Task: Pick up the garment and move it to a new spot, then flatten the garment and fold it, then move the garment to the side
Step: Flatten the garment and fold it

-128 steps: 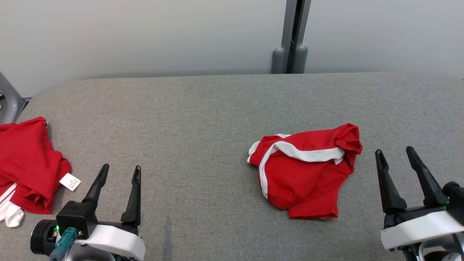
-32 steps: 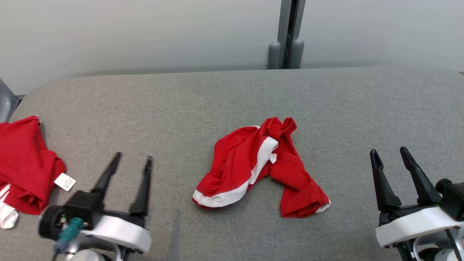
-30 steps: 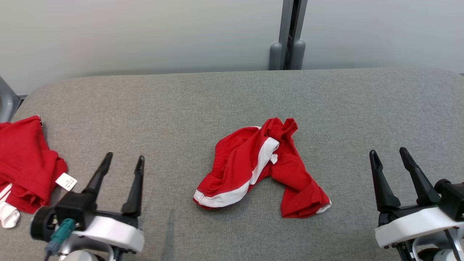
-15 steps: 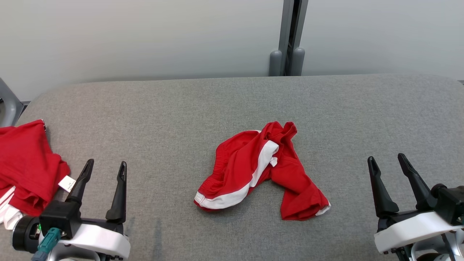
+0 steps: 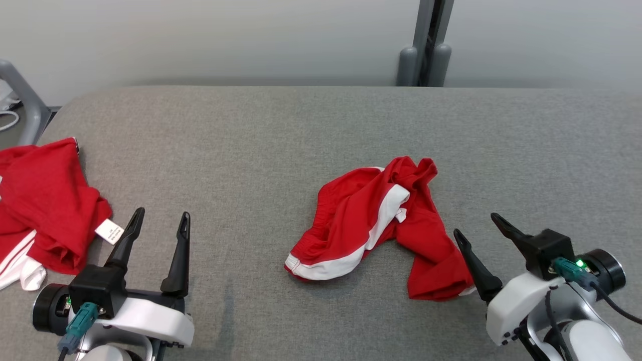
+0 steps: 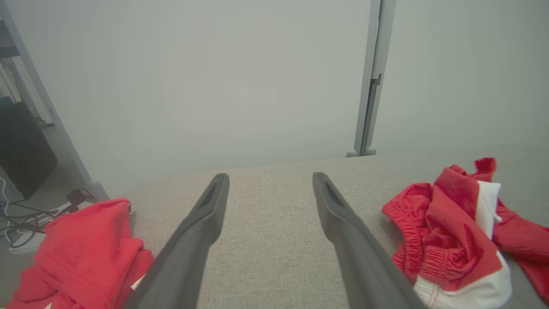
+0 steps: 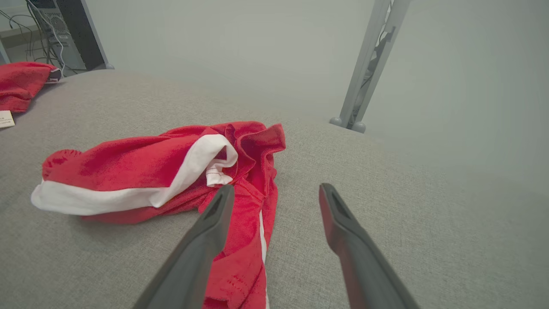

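Moved: right gripper [image 5: 475, 225] has swung in toward the garment [image 5: 371, 225], its nearer fingertip now just beside the lower right hem; the head camera has shifted too.
Tools: right gripper fingers spread apart, empty; left gripper [image 5: 162, 213] likewise apart and empty, near left.
Garment: red with white band, crumpled, mid-table.
Surface: grey fabric-covered table [image 5: 281, 130]; second red garment [image 5: 50, 200] at its left edge.
Room: pale wall [image 5: 200, 40], grey post [image 5: 426, 45] behind.
Writing: white tag [image 5: 109, 231] on the second red garment, print too small to read.

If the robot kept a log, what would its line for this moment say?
garment: crumpled on table, not yet flat | left gripper: open, empty | right gripper: open, at garment's right edge
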